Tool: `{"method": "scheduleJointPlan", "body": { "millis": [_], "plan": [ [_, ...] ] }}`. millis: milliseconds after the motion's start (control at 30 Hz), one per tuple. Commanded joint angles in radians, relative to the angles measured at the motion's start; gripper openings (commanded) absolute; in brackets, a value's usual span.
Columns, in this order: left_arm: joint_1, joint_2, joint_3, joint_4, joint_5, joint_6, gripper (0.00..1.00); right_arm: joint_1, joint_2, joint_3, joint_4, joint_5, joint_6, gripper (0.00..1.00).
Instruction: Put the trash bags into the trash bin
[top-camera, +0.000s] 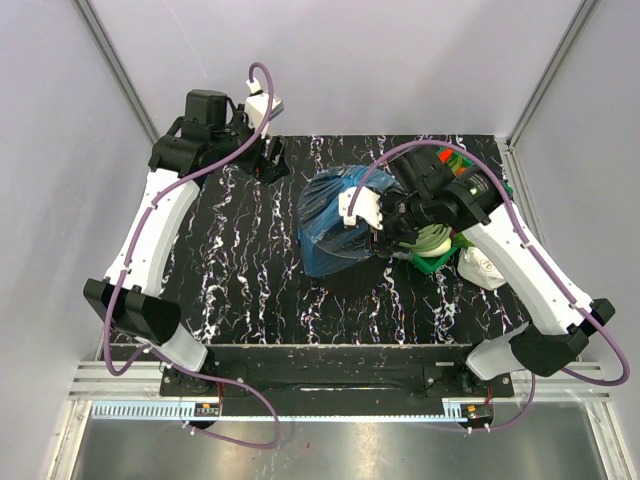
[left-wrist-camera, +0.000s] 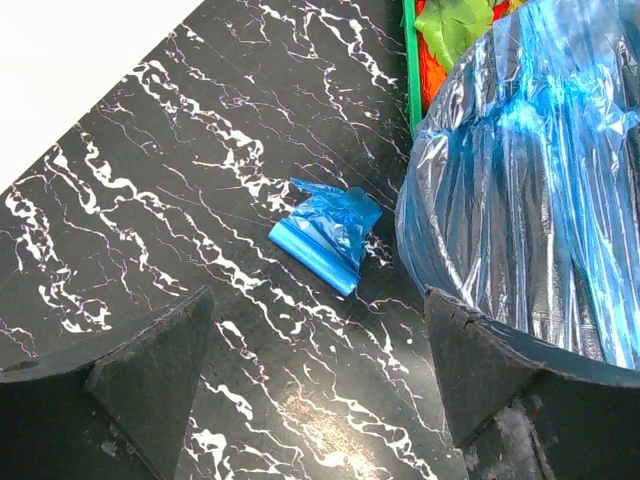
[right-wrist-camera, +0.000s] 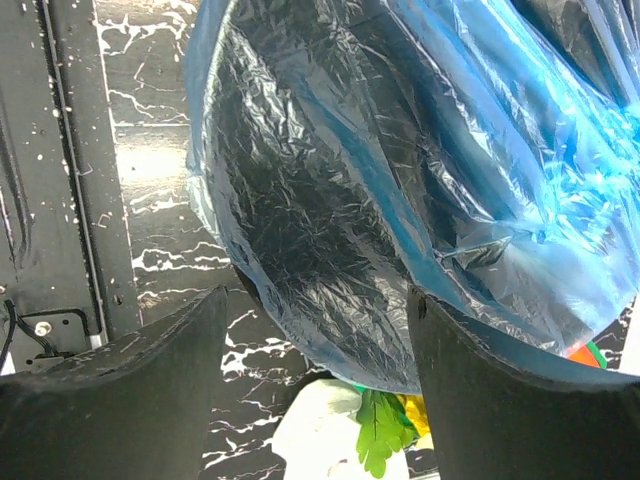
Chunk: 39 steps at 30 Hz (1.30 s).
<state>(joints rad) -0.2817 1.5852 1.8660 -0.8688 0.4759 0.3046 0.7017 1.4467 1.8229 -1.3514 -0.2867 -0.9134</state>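
Observation:
The trash bin (top-camera: 335, 228) stands mid-table with a blue trash bag (right-wrist-camera: 420, 150) spread over its mouth and draped down its black wall. A second trash bag (left-wrist-camera: 328, 235), folded small, lies flat on the table just left of the bin (left-wrist-camera: 500, 340) in the left wrist view. My left gripper (left-wrist-camera: 315, 320) hovers open over bare table short of that folded bag, holding nothing; from above it is at the back left (top-camera: 272, 160). My right gripper (top-camera: 385, 228) is at the bin's right side, open (right-wrist-camera: 315, 310), with the bag-covered rim passing between its fingers but not pinched.
A green tray (left-wrist-camera: 411, 70) of vegetables stands just right of the bin. A white wrinkly lump (top-camera: 480, 268) lies at the right, also under the right gripper (right-wrist-camera: 330, 420) beside a green leaf (right-wrist-camera: 380, 435). The table's near rail (right-wrist-camera: 70, 200) is close.

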Motion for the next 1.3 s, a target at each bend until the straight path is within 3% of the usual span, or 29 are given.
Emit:
{"method": "scheduleJointPlan", "body": {
  "millis": [0, 333, 700, 900, 1267],
  "plan": [
    [0.004, 0.002, 0.048, 0.019, 0.01, 0.001, 0.9, 0.021, -0.025, 0.012, -0.147, -0.057, -0.025, 0.77],
    [0.006, 0.03, 0.065, 0.014, -0.006, 0.03, 0.9, 0.044, -0.014, -0.059, -0.147, -0.103, -0.015, 0.69],
    [0.006, 0.039, 0.059, 0.013, -0.002, 0.037, 0.9, 0.053, -0.022, -0.053, -0.14, -0.089, 0.007, 0.32],
    [0.007, 0.042, 0.058, 0.013, 0.0, 0.041, 0.9, 0.059, -0.032, -0.056, -0.141, -0.083, 0.021, 0.06],
    [0.007, 0.085, 0.097, 0.013, 0.026, 0.024, 0.9, 0.062, -0.043, -0.033, -0.137, -0.055, 0.025, 0.0]
  ]
}}
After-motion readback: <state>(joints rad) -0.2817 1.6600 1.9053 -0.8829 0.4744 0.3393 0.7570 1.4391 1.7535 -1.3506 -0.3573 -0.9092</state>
